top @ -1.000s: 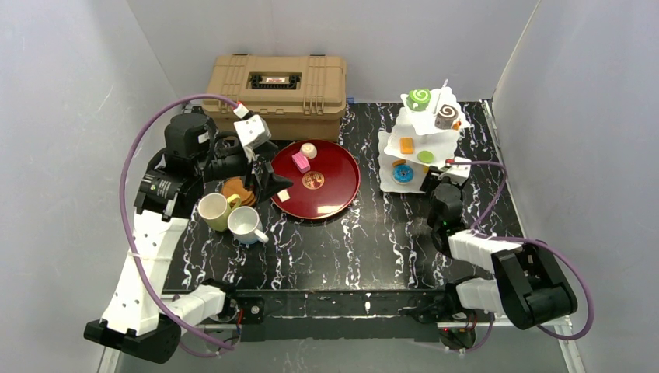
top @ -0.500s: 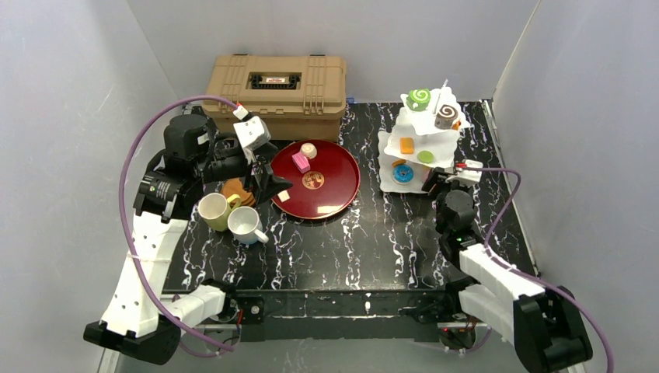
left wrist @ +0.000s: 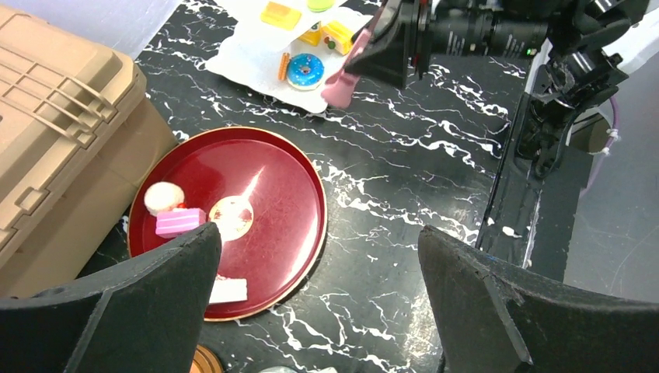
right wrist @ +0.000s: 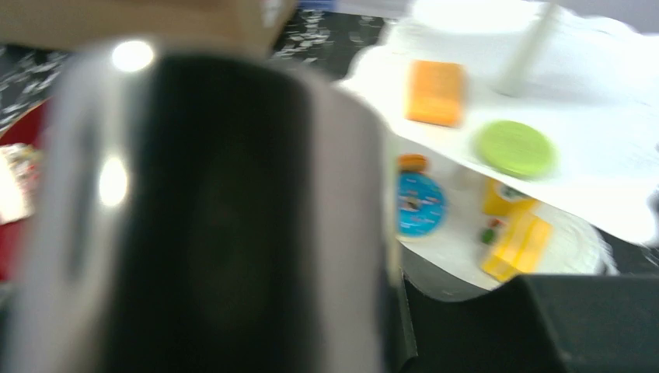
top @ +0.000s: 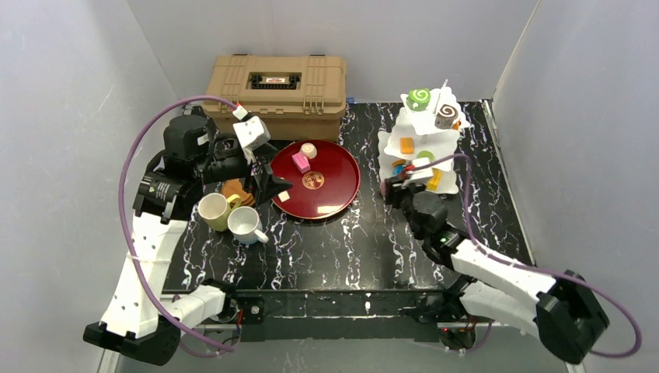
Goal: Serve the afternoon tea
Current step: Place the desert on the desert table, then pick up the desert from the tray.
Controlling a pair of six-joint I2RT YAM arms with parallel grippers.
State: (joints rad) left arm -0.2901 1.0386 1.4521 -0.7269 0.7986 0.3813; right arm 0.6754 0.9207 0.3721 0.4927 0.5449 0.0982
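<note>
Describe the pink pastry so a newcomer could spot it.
Find the red tray in front of the tan toolbox. On its back-left part, beside a white round pastry, sits the pink slice: the only pink, blocky piece there.

Robot lab booth, plain grey walls point(top: 70, 93), black marbled table point(top: 373, 249)

Left gripper point(left wrist: 317, 237): both black fingers point(left wrist: 140, 303) stand wide apart at the lower edge of the view, with nothing between them.

Beneath lies a round red tray point(left wrist: 272, 194) on the black marbled table point(left wrist: 404, 179). The tray carries a white round pastry point(left wrist: 164, 197), a pink cake slice point(left wrist: 180, 222) just beside it, and a white piece point(left wrist: 228, 291) near the rim.

A tan toolbox point(left wrist: 54, 132) sits just beside the tray.

At the top of the view, a white stand point(left wrist: 241, 58) bears a blue donut point(left wrist: 305, 70) and yellow pieces point(left wrist: 338, 35). The right arm point(left wrist: 482, 31) reaches in at the stand.

The edge of a brown coaster point(left wrist: 203, 362) shows at the bottom.
</note>
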